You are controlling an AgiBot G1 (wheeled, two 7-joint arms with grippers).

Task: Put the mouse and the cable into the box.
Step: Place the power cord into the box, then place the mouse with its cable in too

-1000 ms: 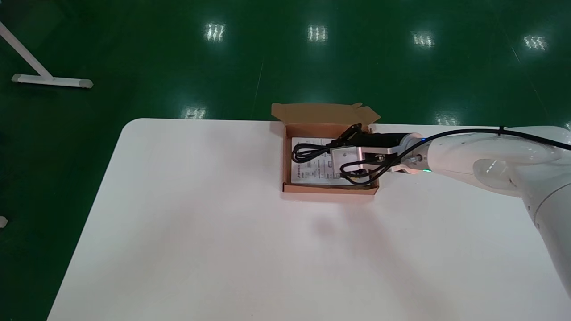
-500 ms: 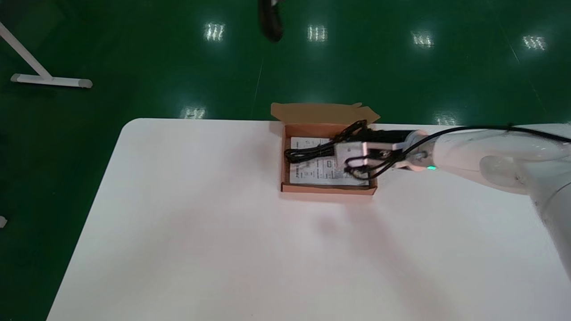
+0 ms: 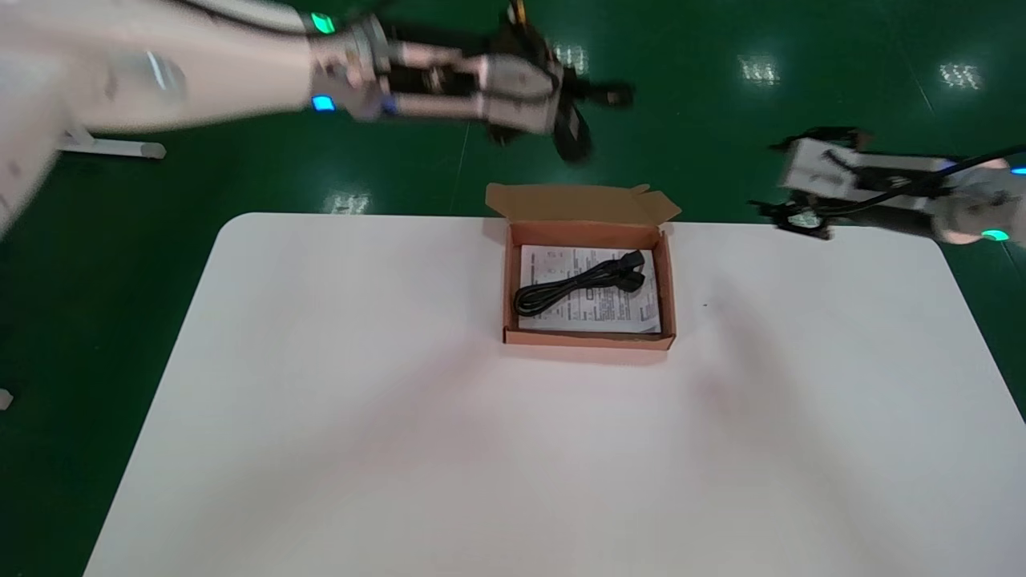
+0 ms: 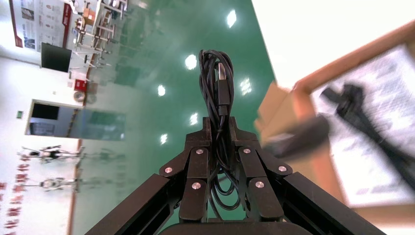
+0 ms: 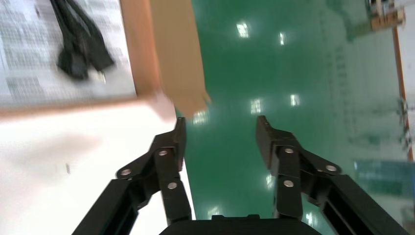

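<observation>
Since a second ago the right arm has pulled out of the shallow brown cardboard box [image 3: 589,340], and the left arm has swung in from the robot's left. The box sits at the far edge of the white bench [image 3: 401,433], near that edge's middle, with its lid flap standing up at the back. Inside, a black coiled cable [image 3: 573,287] lies free on a white printed paper sheet [image 3: 621,319]. The right hand [image 3: 776,183] hangs above the bench's far right corner, fingers spread wide and empty. The left hand [image 3: 573,96] is high up, beyond the far edge and above the flap, clamped on a folded black lead bundle [image 4: 219,93] with a USB plug showing. A dark mouse [image 3: 572,138], blurred, seems to dangle under it. The step in hand looks like lowering the mouse in. To do it well, bring the left hand nearer past the flap and let any swing settle. Lower until the mouse rests on bare sheet beside the coil, then release low so the lead folds inside the walls.
</observation>
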